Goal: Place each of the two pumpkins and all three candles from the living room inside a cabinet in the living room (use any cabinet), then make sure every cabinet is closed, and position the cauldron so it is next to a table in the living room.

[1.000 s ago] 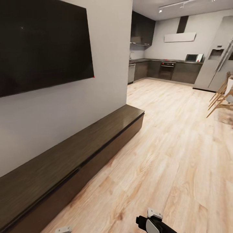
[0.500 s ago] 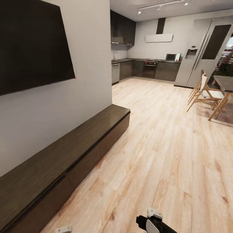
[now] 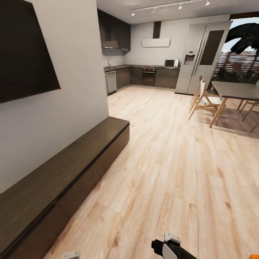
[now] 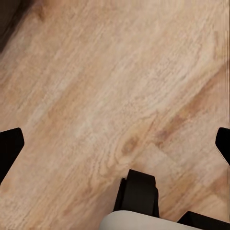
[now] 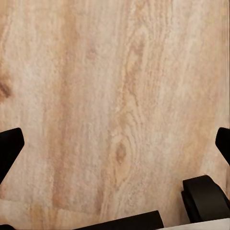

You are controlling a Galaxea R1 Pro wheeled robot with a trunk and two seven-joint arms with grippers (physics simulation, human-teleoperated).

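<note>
Presently the robot stands on the wood floor (image 3: 172,169) beside the cabinet (image 3: 72,169), a long low dark unit against the wall on its left side, running away toward the kitchen (image 3: 144,73); every front that shows on it sits flush, so it reads as closed. A dark screen (image 3: 25,57) hangs on the wall above it. A small orange patch (image 3: 254,256) shows at the lower right corner of the head view, on the floor; it may be a pumpkin, but too little shows to be sure. No candle or cauldron can be made out. A dining table (image 3: 235,90) with chairs (image 3: 202,97) stands well apart, ahead and to the right.

The relation that matters: the orange patch lies to the robot's right and close in, so the right arm is judged the nearer; the cabinet's long axis runs along the opposite side, so anything picked up there must be carried across the body or the base turned.

Both arms hang low, wrists pointed down at bare boards. The left gripper (image 4: 115,143) has its fingers wide apart, with nothing between them; the right gripper (image 5: 115,143) likewise, fingers spread, empty. Neither is near any task thing; the step in hand is judged to be travel and search, with no placing yet done here.
</note>
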